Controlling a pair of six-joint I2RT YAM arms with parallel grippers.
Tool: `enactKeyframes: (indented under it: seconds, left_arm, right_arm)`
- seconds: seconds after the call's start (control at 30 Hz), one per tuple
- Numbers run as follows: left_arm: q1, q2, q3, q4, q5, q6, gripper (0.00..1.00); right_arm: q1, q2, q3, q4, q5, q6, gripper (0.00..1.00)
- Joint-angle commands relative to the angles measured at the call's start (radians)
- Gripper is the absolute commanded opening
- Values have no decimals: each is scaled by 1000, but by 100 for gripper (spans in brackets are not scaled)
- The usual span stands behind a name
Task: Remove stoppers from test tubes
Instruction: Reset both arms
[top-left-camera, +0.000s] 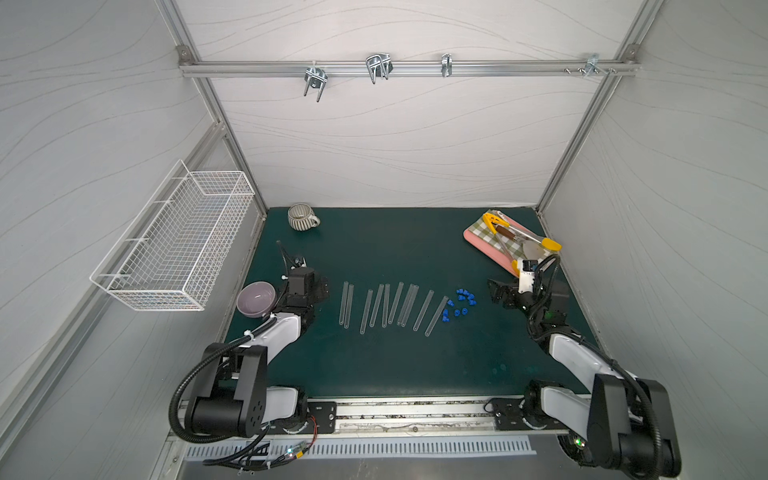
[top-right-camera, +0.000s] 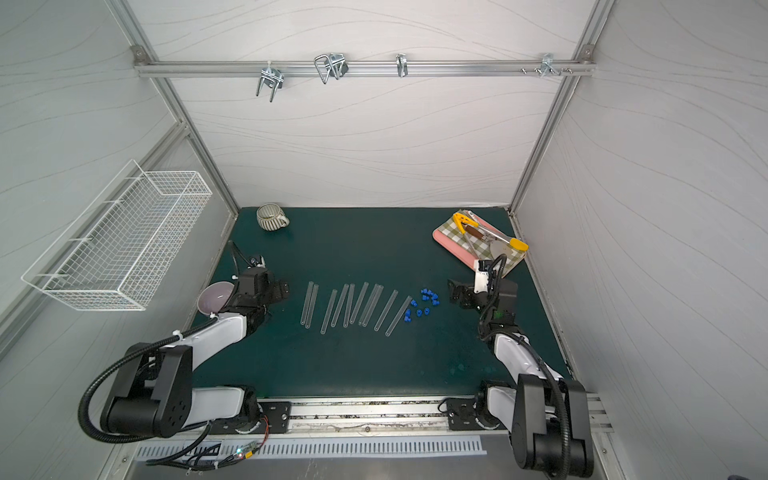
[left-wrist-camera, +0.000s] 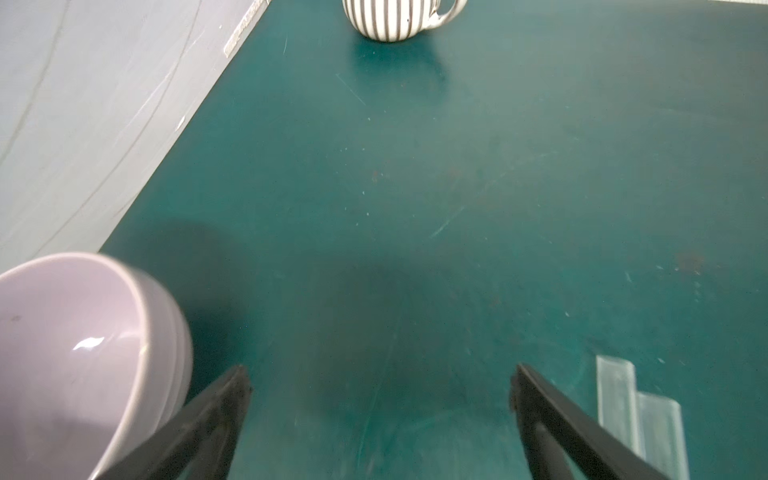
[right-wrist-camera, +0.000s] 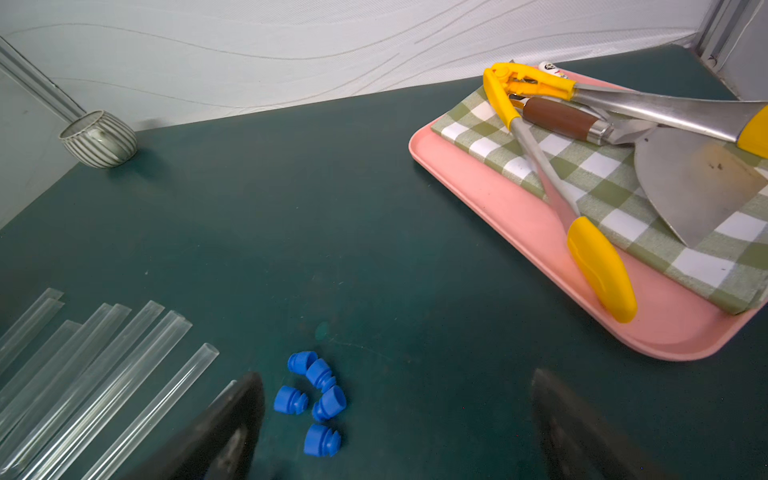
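1. left gripper (left-wrist-camera: 380, 370): jaws are spread wide and nothing is held; bare green mat (left-wrist-camera: 415, 187) is seen in the gap. It is placed left of centre in both top views, between a lilac bowl (top-left-camera: 255, 298) and the test tubes (top-left-camera: 386, 305).
2. right gripper (right-wrist-camera: 397, 376): jaws are spread wide and nothing is gripped. It is placed right of centre, just below a pink tray (top-left-camera: 471, 241) in the frame.
3. stoppers (top-left-camera: 459, 303): blue and loose, clustered on the mat between the rightmost tube and the right gripper. Five are shown in the right wrist view, close by one finger (right-wrist-camera: 237, 415).
4. test tubes: clear, laid flat in a slightly fanned row at the centre of the frame. The mouths that show are open.
5. tray contents: a green checked cloth (right-wrist-camera: 582, 166), yellow-tipped tongs (right-wrist-camera: 602, 270) and a metal spatula (right-wrist-camera: 698, 187) are carried; upper right of the mat.
6. striped mug (top-left-camera: 299, 218): stood at the mat's upper left.
7. wire basket (top-left-camera: 178, 249): hung on the wall at the left of the frame.
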Motion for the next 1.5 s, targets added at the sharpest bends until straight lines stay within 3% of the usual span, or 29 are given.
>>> enactKeyframes:
  seconds: [0.0,0.23,0.43,0.6,0.8,0.87,1.17,1.47]
  left_arm:
    - [35,50,-18,298,86,46,100]
    - [60,199,-38,479,196,70,100]
    - [61,193,-38,469,196,69,100]
    - [47,194,-40,475,168,74,100]
    - [36,194,-44,484,141,78,100]
    - [36,194,-45,487,137,80,100]
    - [36,194,-45,486,137,79,100]
    - [47,194,-39,474,164,74,100]
  right_arm:
    - [-15,59,-26,194,6,-24,99]
    - [-26,208,-39,398,2,-11,99]
    - [-38,250,15,346,-22,7,99]
    - [-41,432,-44,680,-54,44,99]
    - [27,464,22,567,26,-13,99]
    - [45,428,64,417,83,-33,99]
    - [78,440,85,397,199,-29,99]
    - [80,438,85,394,208,-29,99]
